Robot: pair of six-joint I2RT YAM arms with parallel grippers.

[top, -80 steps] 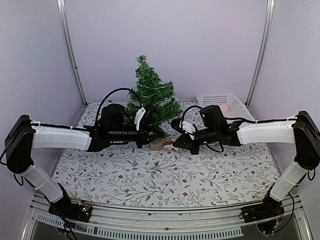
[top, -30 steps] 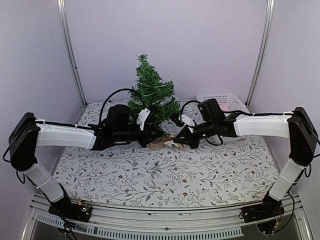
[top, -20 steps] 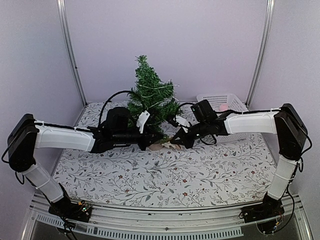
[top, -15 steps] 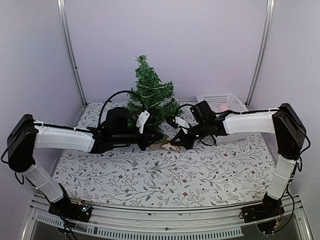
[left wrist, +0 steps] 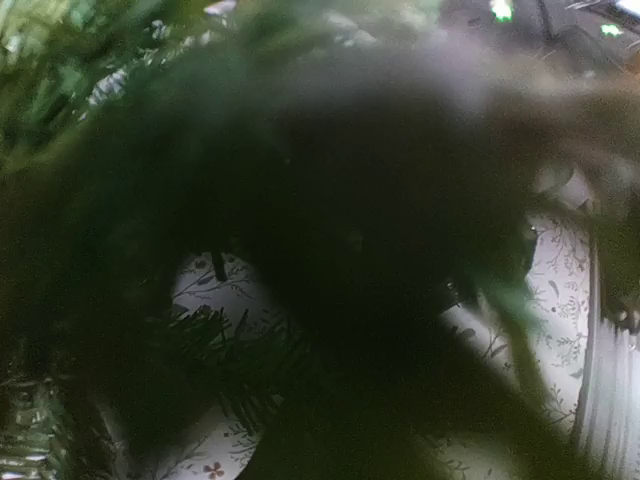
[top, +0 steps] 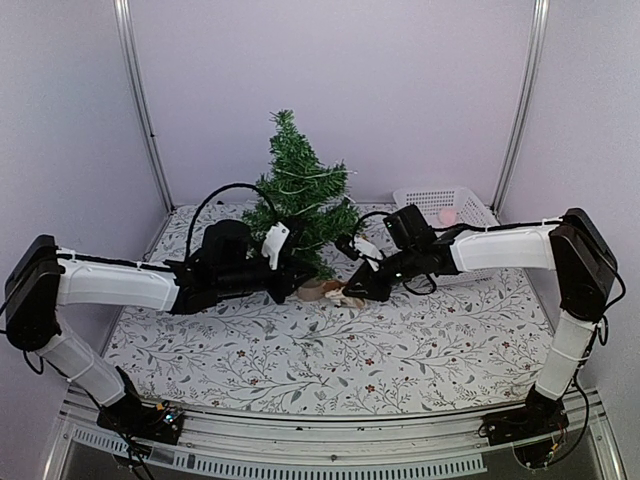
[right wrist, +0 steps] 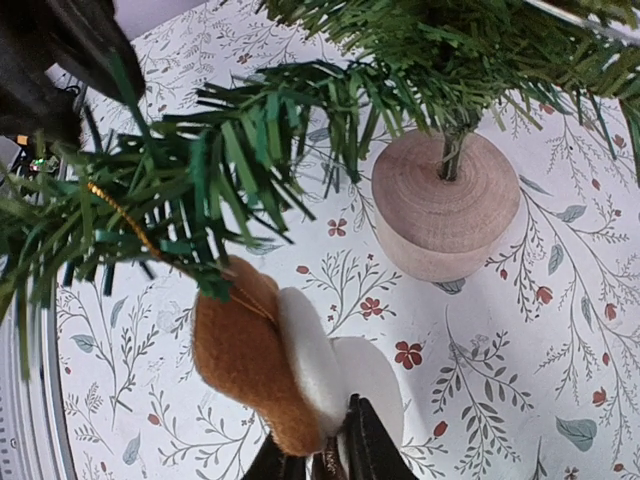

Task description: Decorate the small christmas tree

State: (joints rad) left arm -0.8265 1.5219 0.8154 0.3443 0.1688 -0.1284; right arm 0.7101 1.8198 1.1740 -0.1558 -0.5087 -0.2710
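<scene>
The small christmas tree (top: 297,190) stands at the back middle on its pale wooden stump (right wrist: 445,205). A brown and white felt ornament (right wrist: 270,370) hangs by a gold thread from a low branch (right wrist: 200,180), just above the cloth. My right gripper (right wrist: 322,462) reaches in from the right, its jaws nearly together on the ornament's lower edge. In the top view it sits at the tree's foot (top: 352,290). My left gripper (top: 297,276) is pushed into the lowest branches from the left. The left wrist view is dark and blurred by needles, so its jaws are hidden.
A white basket (top: 445,208) with a pink thing inside stands at the back right. A pale wire strand (top: 320,175) winds round the tree. The floral cloth (top: 320,350) covers the table. Metal posts rise at both back corners.
The left arm has drawn back a little to the left and lower. The right gripper stays at the ornament under the tree, its fingers slightly looser than before.
</scene>
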